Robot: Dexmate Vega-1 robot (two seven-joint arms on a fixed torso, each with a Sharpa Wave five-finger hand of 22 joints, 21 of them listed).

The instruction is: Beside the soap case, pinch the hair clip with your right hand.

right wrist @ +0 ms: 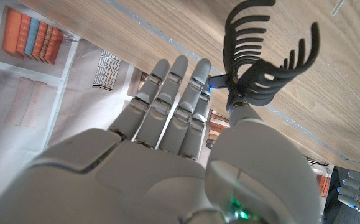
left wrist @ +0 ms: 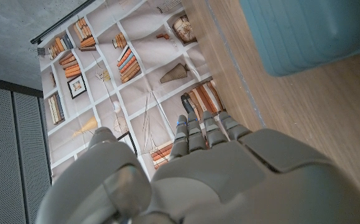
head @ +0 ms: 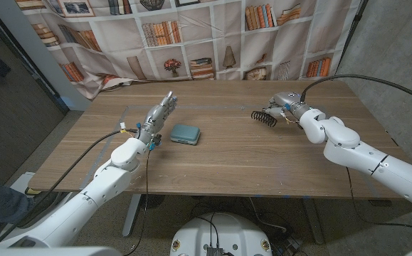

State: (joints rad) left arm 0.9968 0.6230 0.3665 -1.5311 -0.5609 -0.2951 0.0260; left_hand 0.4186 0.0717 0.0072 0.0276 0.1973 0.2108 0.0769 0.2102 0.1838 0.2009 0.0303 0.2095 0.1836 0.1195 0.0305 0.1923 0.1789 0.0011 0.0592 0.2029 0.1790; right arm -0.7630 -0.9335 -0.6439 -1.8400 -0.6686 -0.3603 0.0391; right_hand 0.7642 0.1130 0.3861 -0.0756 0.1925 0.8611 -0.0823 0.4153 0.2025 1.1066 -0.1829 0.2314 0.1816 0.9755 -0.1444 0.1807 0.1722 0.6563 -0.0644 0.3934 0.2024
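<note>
The right hand (right wrist: 167,162) shows its grey palm side closest to the right wrist lens, with the fingers (right wrist: 170,93) extended side by side and the thumb alongside them. The black hair clip (right wrist: 260,59) sits at the tip of the thumb, its hinge end meeting the thumb tip and the nearest fingertip, so the hand pinches the clip there; its curved teeth fan out beyond the fingertips over the wood. In the head view the same hand (head: 285,105) is on the right part of the wooden table (head: 227,160), and the hair clip (head: 264,117) projects from the fingertips toward the table's middle; whether the teeth touch the wood cannot be told. The teal soap case (head: 185,134) lies well apart from the clip, on the far side from the right hand's fingers, just beside the left hand (head: 156,119). The left hand holds nothing: its fingers are straight and close together, pointing toward the bookshelf-print backdrop (head: 191,35) behind the table. In the left wrist view the soap case (left wrist: 310,34) lies off to the side of that hand's fingertips (left wrist: 204,124), not touching them.
</note>
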